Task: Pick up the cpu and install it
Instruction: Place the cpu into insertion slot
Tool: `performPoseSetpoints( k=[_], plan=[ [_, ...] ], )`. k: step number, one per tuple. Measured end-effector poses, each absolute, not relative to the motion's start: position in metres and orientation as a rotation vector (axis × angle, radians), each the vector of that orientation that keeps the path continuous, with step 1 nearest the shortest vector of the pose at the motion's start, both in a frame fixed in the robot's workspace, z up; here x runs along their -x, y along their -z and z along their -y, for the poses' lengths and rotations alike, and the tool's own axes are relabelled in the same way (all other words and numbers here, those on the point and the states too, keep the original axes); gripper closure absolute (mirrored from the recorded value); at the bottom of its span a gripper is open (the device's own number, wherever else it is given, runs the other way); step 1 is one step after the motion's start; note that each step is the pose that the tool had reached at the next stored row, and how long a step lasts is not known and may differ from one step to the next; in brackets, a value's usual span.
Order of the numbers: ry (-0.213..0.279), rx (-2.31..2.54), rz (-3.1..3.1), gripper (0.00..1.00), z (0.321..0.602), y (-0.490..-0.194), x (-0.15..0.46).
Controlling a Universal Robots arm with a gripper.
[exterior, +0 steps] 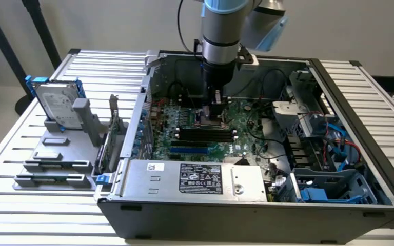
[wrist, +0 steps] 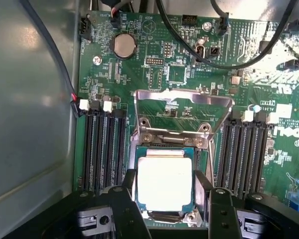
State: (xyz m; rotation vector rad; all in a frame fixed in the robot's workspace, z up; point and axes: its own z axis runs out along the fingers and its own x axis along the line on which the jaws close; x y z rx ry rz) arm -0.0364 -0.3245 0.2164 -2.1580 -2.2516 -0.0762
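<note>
Cpu [wrist: 164, 181], a small flat square silver-topped chip, sits at the green motherboard [wrist: 154, 64] socket, gripped at two edges by the black claw [wrist: 166, 185]. Release remains, and the silver metal retention plate [wrist: 182, 107] stands open.

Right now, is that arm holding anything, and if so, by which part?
It seems so: the gripper grips the cpu by two opposite side edges, right at the open socket on the motherboard.

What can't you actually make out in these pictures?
- Wrist view: whether the cpu is fully seated; the gripper covers the board beside it.
- Exterior view: the cpu itself, hidden behind the gripper.
- Exterior view: the print on the black label, too small to read.
</note>
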Motion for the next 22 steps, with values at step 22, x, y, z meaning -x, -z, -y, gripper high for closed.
performPoseSetpoints(
  k=[22],
  plan=[
    [0.077,2.279,2.134,0.45,0.3311,-0.21,0.0447]
  ],
)
